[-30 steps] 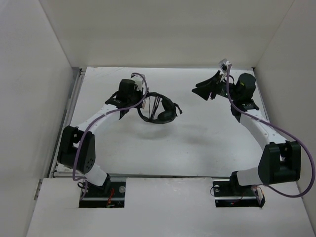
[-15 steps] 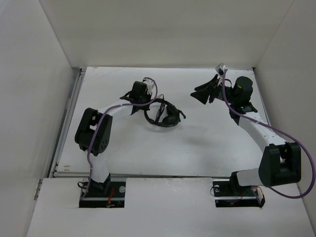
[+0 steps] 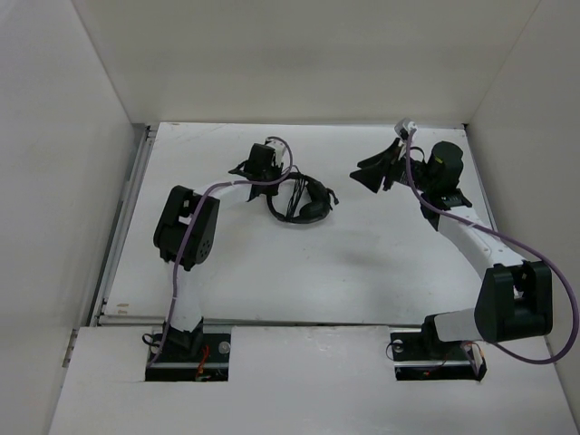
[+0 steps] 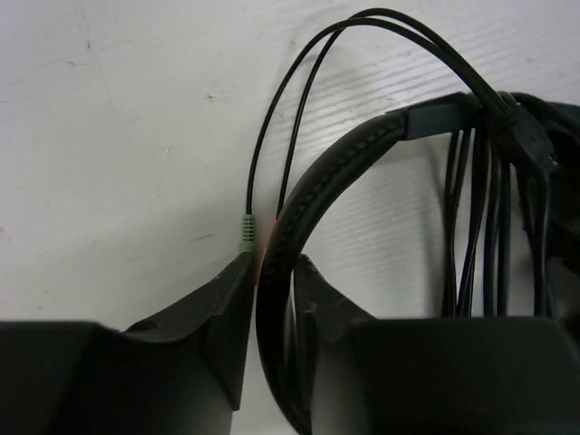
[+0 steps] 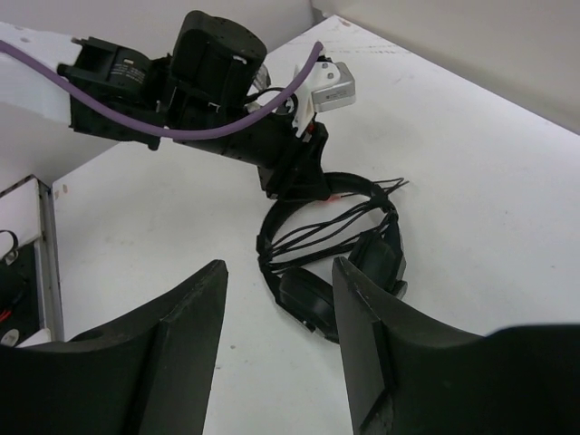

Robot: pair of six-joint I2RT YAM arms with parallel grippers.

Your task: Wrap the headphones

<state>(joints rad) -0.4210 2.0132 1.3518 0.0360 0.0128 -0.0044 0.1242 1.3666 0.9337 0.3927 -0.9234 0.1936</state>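
Note:
The black headphones (image 3: 304, 199) lie on the white table left of centre, with the thin cord (image 5: 337, 225) wound in several strands across the headband and earcups. My left gripper (image 3: 271, 188) is at their left side, slightly open around the padded headband (image 4: 313, 195), which runs between its fingertips (image 4: 272, 260). A green plug (image 4: 246, 232) lies on the table just beyond the left fingertip. My right gripper (image 3: 369, 169) is open and empty, raised to the right of the headphones. In its wrist view (image 5: 279, 268) it looks down on the earcups (image 5: 313, 306).
White walls enclose the table (image 3: 362, 272) at the back and on both sides. A metal rail (image 3: 127, 208) runs along the left edge. Purple cables (image 3: 535, 258) hang along both arms.
The left arm has folded up and its wrist has moved right towards the headphones, which shifted slightly right. The right arm has barely moved.

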